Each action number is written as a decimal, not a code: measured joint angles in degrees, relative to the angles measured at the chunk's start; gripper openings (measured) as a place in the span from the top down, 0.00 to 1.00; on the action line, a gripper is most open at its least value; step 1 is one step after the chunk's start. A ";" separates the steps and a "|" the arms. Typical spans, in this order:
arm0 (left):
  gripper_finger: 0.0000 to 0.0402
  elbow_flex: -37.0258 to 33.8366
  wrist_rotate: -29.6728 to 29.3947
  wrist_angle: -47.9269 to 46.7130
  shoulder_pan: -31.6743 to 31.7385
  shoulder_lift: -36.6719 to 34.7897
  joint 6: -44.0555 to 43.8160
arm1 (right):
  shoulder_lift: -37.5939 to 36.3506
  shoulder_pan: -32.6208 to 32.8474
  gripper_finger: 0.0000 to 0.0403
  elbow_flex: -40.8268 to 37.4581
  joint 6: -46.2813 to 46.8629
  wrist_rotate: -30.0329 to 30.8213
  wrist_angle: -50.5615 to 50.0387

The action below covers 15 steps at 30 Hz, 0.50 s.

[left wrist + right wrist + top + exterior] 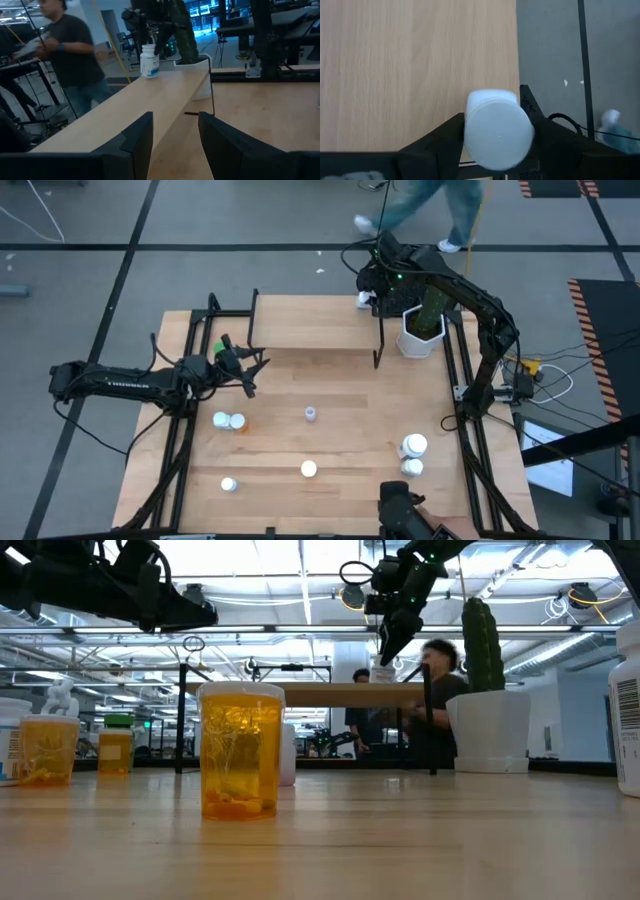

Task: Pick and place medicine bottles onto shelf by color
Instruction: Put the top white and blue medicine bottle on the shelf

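Observation:
The shelf (pixel 310 320) stands at the table's far side. My right gripper (pixel 497 137) hangs over its far right corner, shut on a white bottle (pixel 366 300) with a white cap. My left gripper (pixel 248 370) is open and holds nothing. It hovers by the shelf's left end and looks along the board (pixel 150 100) toward that bottle (pixel 149 61). Several other bottles stand on their bases on the tabletop: a pair (pixel 229 420), a small clear one (pixel 310 413), one (pixel 309 469), one (pixel 229 484) and two white ones (pixel 413 446). An orange one (pixel 240 750) is nearest the low camera. My right gripper pinches the white bottle between its two fingers at the top, beside the cap (pixel 470 120). The fingers come from above, pointing down. The bottle is upright, and its base appears to rest on the shelf board (pixel 395 60) near the right end edge.
A white pot with a cactus (pixel 422 330) stands just right of the shelf's right legs, close under my right arm. A person (pixel 430 205) walks past beyond the table's far edge. Bare tabletop lies between the shelf and the scattered bottles.

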 joint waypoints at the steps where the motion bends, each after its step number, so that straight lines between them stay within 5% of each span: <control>1: 0.60 0.00 0.02 -0.01 0.00 0.00 -0.40 | 0.00 0.00 0.45 0.00 0.01 -0.02 0.23; 15: 0.60 0.00 0.17 -0.46 -0.07 0.00 -2.11 | -5.24 2.36 0.38 -0.11 2.98 3.47 5.78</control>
